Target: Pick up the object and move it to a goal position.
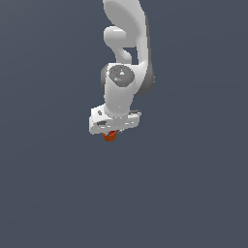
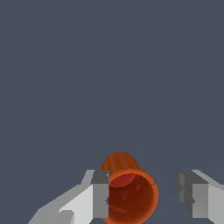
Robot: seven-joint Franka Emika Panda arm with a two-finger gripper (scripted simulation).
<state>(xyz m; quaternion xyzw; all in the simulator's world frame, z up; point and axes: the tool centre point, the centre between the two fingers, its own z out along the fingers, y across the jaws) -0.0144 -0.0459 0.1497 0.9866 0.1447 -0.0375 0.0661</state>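
The white articulated robot arm [image 1: 127, 58] reaches down from the top of the exterior view, wrist pointing downward. Its white two-finger gripper [image 2: 146, 199] is spread open. The small orange-red hollow-rimmed cup [image 2: 130, 194] lies below the fingers, its rim overlapped by one fingertip, apart from the other.

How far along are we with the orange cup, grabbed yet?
Done: the hand is over the orange cup, not yet lowered around it. In hand: lining the open gripper up with the cup; one fingertip overlaps its rim, the other stands apart. Left: lower, grip, lift, carry to the goal, which isn't visible.
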